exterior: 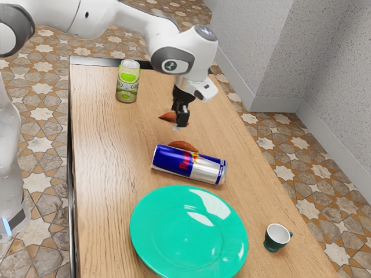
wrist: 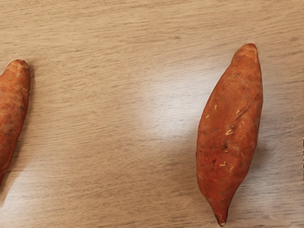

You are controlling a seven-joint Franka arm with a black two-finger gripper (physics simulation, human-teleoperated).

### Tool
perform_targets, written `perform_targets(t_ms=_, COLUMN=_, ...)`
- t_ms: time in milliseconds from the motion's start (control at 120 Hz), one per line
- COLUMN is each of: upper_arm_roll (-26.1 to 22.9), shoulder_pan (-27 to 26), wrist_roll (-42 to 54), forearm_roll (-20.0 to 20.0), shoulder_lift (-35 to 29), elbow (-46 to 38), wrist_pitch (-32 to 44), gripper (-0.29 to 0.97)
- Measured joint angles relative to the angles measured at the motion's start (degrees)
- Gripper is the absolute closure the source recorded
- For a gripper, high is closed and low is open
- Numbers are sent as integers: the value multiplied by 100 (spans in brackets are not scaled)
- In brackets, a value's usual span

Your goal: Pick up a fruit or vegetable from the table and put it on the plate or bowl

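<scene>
Over the far part of the desk (exterior: 98, 174), the fingers (exterior: 182, 116) hang just beside a sweet potato (exterior: 166, 116) lying there; spread or pressed together, I cannot tell. If they descend off its middle, its tapered body may roll away or slip out.

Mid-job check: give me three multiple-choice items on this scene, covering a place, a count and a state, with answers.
1. Where is the small cup relative to the plate?
A. on the table, at its exterior-view right
B. on it
C. behind it

2. How many sweet potatoes lie on the table?
A. one
B. two
C. three

3. The blue can is:
A. upright
B. on the plate
C. lying on its side

Answers:
1 A, it stands clear of the rim.
2 B, the wrist view shows both.
3 C, its length rests on the wood.
</scene>
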Motion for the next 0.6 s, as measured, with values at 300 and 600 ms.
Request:
perform_targets(t_ms=300, upper_arm_roll=23, shoulder_pan=-55, wrist_roll=66, forearm_roll=37, shoulder_lift=175, elbow=-28, wrist_pitch=348, gripper=0)
perform_targets(t_ms=600, upper_arm_roll=30, shoulder_pan=-51, wrist_roll=110, forearm_roll=-172, shoulder_lift=332, elbow=-184, wrist_pitch=747, gripper=0)
